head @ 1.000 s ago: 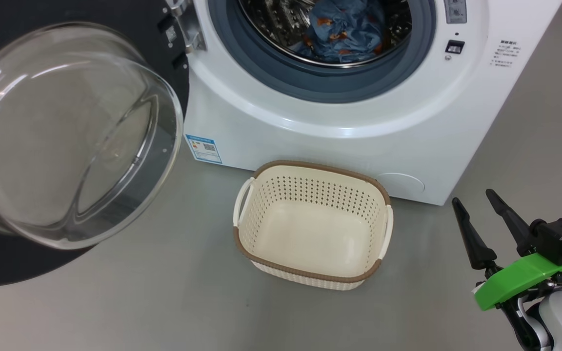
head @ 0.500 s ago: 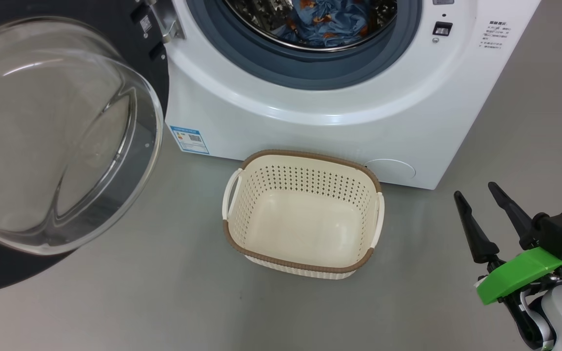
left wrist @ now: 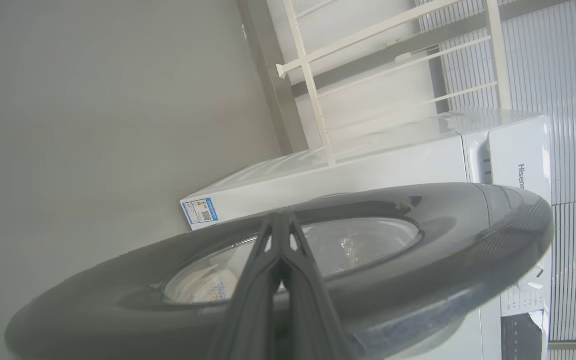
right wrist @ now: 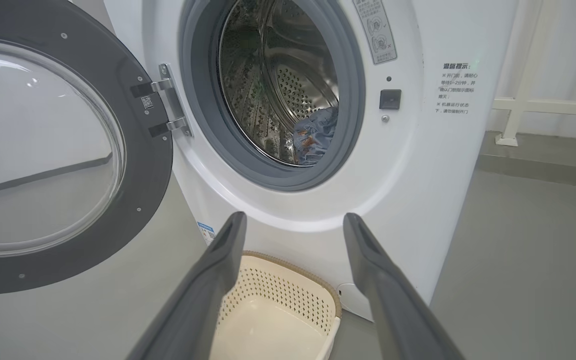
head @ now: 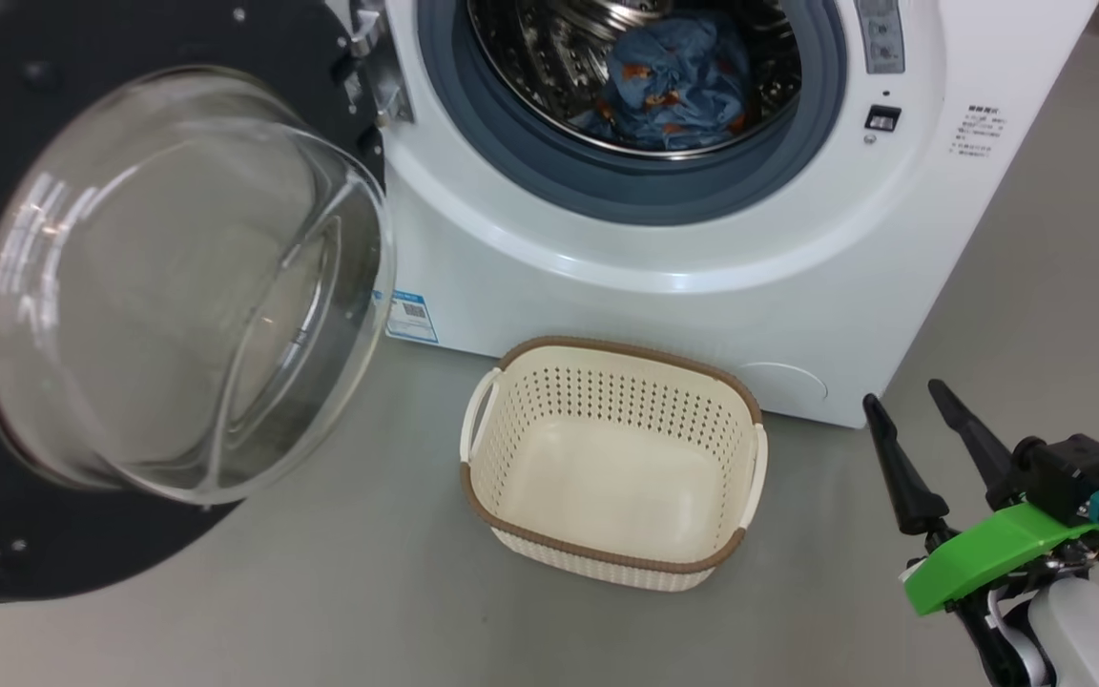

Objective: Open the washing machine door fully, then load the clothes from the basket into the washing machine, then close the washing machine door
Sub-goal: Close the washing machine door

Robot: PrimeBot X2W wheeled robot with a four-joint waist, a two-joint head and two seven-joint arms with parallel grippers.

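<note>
The washing machine (head: 664,267) stands with its door (head: 177,286) swung out to the left, glass bowl facing me. Blue clothes (head: 673,86) with orange bears lie in the steel drum and show again as clothes (right wrist: 315,135) in the right wrist view. The basket (head: 626,348) sits empty on the floor in front of the machine. My right gripper (head: 902,393) hovers open and empty to the basket's right, apart from it. In the left wrist view my left gripper (left wrist: 280,216) is shut, its fingers lying across the door's (left wrist: 443,210) outer face. Contact cannot be judged.
Grey floor (head: 1065,286) runs wide to the right of the machine and in front of the basket. A white railing (right wrist: 518,105) stands behind the machine's right side. A blue label (head: 413,317) marks the machine's lower left front.
The head camera has shifted, so the whole picture moved. The door's glass bowl now overlaps the blue label's left edge. The right gripper stays open in much the same place.
</note>
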